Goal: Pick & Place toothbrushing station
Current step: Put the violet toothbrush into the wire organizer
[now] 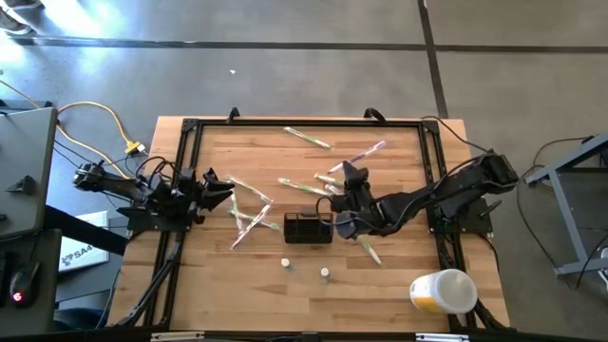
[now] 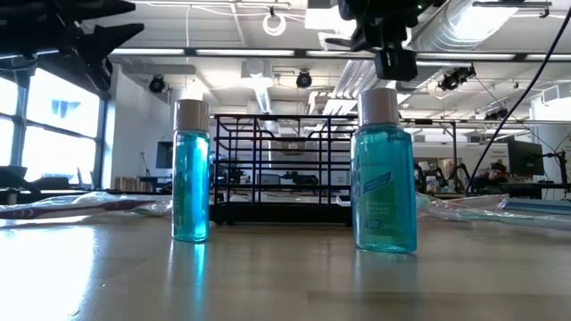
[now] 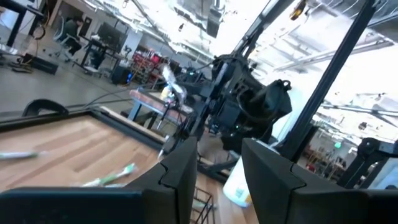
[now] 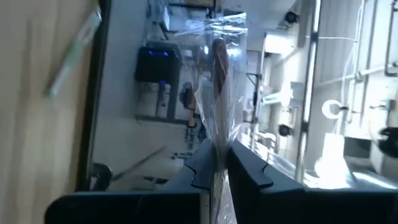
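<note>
1. High view: shows the toothbrushing station (image 1: 309,228) sitting on the counter (image 1: 399,294) just below the middle of the frame. Places the right end effector (image 1: 349,177) just up and right of it, clamped on a wrapped toothbrush (image 1: 369,152) that points to the upper right. Leaves the left end effector (image 1: 217,188) waiting at the left edge, among loose toothbrushes (image 1: 249,217). Risks missing the station's narrow opening, since the brush sticks out sideways and not downward.
2. Low view: puts the station at centre, behind and between two blue bottles (image 2: 190,169). Looks likely to topple a bottle if the arm overhead drops or swings towards the near edge. Could also shove the light wire box along the counter on a low approach.
3. Left wrist view: shows the fingers (image 3: 180,171) apart with nothing between them. Looks past them to the right arm at mid-frame. Warns of a clash between the arms should both reach for the centre together.
4. Right wrist view: shows the fingers (image 4: 249,168) pressed together on the clear wrapper, low on the brush. May let the slick film slide or twist in the pinch, dropping the brush short of the station. Hides how firm the hold is.
</note>
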`<state>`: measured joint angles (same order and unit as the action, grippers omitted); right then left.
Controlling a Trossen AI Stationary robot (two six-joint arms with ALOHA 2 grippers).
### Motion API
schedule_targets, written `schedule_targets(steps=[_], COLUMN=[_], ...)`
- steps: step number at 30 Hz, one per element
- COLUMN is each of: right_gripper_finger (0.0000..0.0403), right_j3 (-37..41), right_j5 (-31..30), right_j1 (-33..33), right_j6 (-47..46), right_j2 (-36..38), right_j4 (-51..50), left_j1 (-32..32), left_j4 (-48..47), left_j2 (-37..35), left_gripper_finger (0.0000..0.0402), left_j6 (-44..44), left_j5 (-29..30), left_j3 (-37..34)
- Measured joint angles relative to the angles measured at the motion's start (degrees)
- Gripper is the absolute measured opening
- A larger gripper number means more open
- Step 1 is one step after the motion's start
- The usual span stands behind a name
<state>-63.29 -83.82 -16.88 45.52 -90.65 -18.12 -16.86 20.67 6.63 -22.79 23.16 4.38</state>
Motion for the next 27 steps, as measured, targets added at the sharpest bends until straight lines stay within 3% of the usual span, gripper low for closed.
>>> schedule_targets(steps=[3, 9, 12, 16, 22, 27], right_gripper_finger=[0.0016, 0.0016, 0.0016, 0.0016, 0.0016, 0.0016], right_j3=[0.00, 0.00, -0.02, -0.04, -0.04, -0.04], right_j5=[5.54, 20.38, 27.88, 39.21, 59.52, 70.02], right_j1=[0.58, 0.77, 0.74, 0.80, 2.27, 5.75], right_j6=[3.96, 23.44, 28.21, 21.91, 4.06, -8.90], right_j2=[0.00, 0.00, 0.00, 0.02, 0.02, 0.02], right_j4=[6.88, 33.93, 44.29, 51.20, 51.61, 53.84], left_j1=[0.00, 0.00, 0.00, 0.00, 0.00, 0.00], left_j4=[-0.17, 0.89, 1.56, 2.84, 6.72, 7.10], left_j2=[2.10, 4.82, 5.34, 5.64, 5.66, 5.66], left_gripper_finger=[0.0125, 0.0125, 0.0125, 0.0125, 0.0125, 0.0125], left_j6=[0.00, -0.23, -0.09, 6.56, 21.86, 32.81], left_j5=[0.23, 1.63, 1.63, 2.96, 4.52, 3.88], left_j3=[0.35, 0.53, 0.53, 0.62, 0.64, 0.64])
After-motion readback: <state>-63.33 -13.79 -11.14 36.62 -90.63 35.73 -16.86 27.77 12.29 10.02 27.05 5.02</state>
